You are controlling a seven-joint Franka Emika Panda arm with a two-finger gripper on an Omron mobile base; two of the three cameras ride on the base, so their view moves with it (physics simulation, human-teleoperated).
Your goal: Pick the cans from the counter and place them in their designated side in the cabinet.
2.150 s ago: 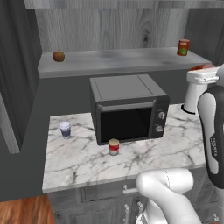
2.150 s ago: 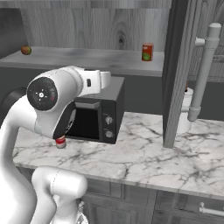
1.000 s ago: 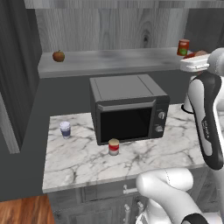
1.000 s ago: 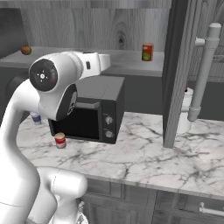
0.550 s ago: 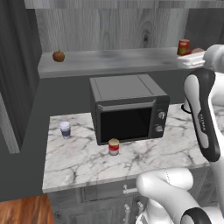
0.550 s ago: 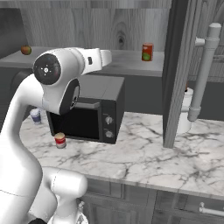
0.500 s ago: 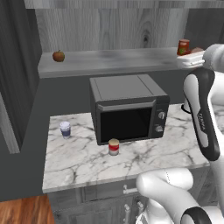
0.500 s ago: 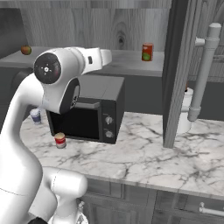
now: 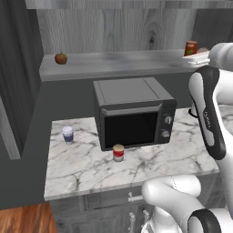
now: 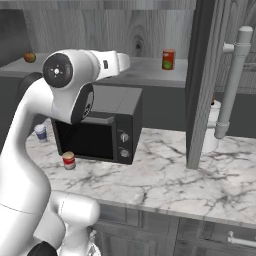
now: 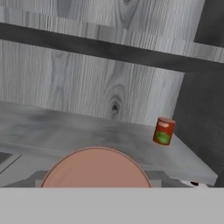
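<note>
The long grey shelf board (image 9: 118, 63) lies bare to the left of the orange-red can (image 9: 190, 48) at three o'clock.

A round tan top (image 11: 96, 168) just before the gripper is cut off below, hiding the fingertips and their grasp.

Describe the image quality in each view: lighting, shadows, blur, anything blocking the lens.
Left base view: flat, even rendered light, soft edges; the microwave casts no visible shadow. Right base view: the white arm hides much of the left. Hand view: a blurred tan disc crowds the bottom; the orange-red can reads clearly.
</note>
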